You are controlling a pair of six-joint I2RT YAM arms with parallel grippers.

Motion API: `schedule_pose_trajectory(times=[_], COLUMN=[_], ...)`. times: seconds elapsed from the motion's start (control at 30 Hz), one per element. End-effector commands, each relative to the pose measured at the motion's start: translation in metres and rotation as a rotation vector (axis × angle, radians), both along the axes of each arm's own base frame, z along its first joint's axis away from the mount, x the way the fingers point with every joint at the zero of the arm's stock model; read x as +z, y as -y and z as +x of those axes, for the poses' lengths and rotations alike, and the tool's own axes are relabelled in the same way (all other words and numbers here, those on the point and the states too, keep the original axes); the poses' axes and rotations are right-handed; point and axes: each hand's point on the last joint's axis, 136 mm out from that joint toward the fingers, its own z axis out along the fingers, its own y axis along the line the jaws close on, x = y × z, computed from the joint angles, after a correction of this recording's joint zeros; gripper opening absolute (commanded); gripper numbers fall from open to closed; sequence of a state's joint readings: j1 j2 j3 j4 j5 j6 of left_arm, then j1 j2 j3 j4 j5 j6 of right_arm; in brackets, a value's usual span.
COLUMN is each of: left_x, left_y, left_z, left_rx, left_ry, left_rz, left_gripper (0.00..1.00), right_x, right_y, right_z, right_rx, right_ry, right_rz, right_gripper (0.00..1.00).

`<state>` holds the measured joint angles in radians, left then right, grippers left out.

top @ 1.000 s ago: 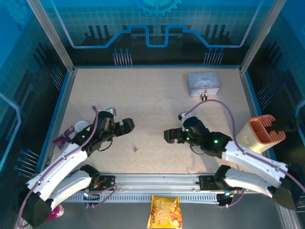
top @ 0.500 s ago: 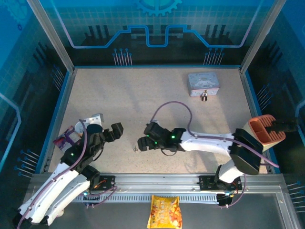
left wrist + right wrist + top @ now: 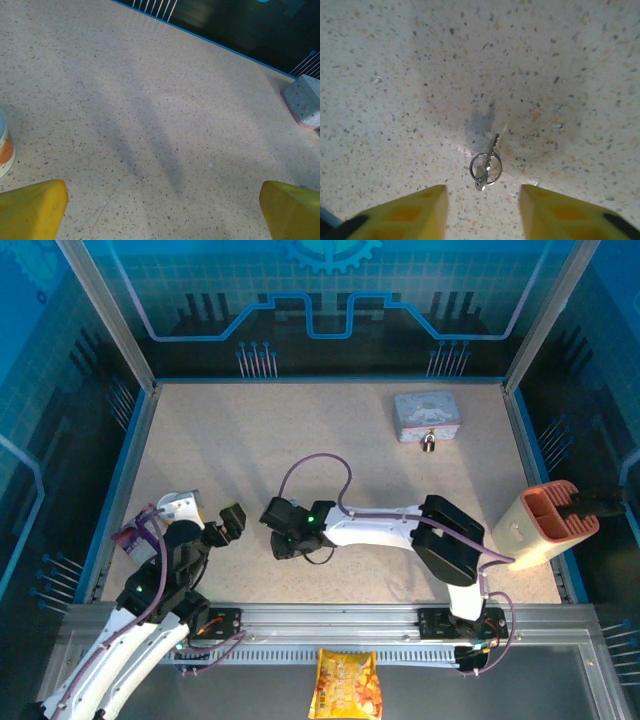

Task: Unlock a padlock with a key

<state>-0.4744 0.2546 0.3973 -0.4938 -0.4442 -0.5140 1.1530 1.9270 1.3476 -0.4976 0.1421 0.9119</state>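
overhead view of a speckled worktop (image 3: 300,440) in a blue-walled cell, with two arms bolted at its near edge. over the last second the right arm had swung from right of centre across to left of centre. the right end effector (image 3: 283,540) now hung low over the spot where the key had been. the left arm had drawn back toward the near left corner. the left end effector (image 3: 232,522) was raised off the surface, its yellow fingers (image 3: 31,210) wide apart with nothing between them.

in the right wrist view the key (image 3: 489,159), a thin silvery blade on a small ring, stood propped up on the worktop just ahead of the gap between the right fingers (image 3: 405,215). those fingers stood apart on either side of the key's line and did not touch it.

the padlock (image 3: 429,443) sat well away at the back right, against the front of a grey tin (image 3: 427,415). it was too small to tell how its shackle stood.

the shift suggested the right arm had taken on the key pickup and was lined up to lower and pinch. with the key not yet held, the task looked to be at an early stage. a thin key would probably be awkward to lift cleanly, and it would then have to cross most of the worktop to reach the padlock.
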Motion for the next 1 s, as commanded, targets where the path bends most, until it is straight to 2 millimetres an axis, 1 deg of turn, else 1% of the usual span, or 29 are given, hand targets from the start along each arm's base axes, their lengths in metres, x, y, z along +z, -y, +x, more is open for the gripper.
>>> schedule_pose_trajectory(times=[0.0, 0.23, 0.33, 0.47, 0.7, 0.97], left_x=[-0.004, -0.006, -0.006, -0.008, -0.010, -0.011], left_y=[-0.006, -0.004, -0.005, -0.006, -0.004, -0.005], left_z=[-0.002, -0.002, -0.002, -0.002, 0.000, 0.000], left_rx=[0.021, 0.020, 0.023, 0.028, 0.027, 0.030], left_ry=[-0.005, -0.006, -0.006, -0.008, -0.004, -0.006], left_rz=[0.025, 0.012, 0.011, 0.013, 0.007, 0.010], left_gripper=[0.99, 0.99, 0.99, 0.99, 0.99, 0.99], right_x=[-0.011, -0.019, -0.020, -0.023, -0.023, -0.027], right_y=[-0.001, -0.003, -0.004, -0.003, -0.007, -0.012], right_z=[-0.010, -0.010, -0.009, -0.009, -0.008, -0.010], right_rx=[-0.001, -0.012, -0.014, -0.012, -0.012, -0.003], right_ry=[-0.056, -0.070, -0.069, -0.071, -0.065, -0.080], right_rz=[-0.047, -0.059, -0.058, -0.062, -0.047, -0.040], right_gripper=[0.33, 0.20, 0.15, 0.13, 0.16, 0.16])
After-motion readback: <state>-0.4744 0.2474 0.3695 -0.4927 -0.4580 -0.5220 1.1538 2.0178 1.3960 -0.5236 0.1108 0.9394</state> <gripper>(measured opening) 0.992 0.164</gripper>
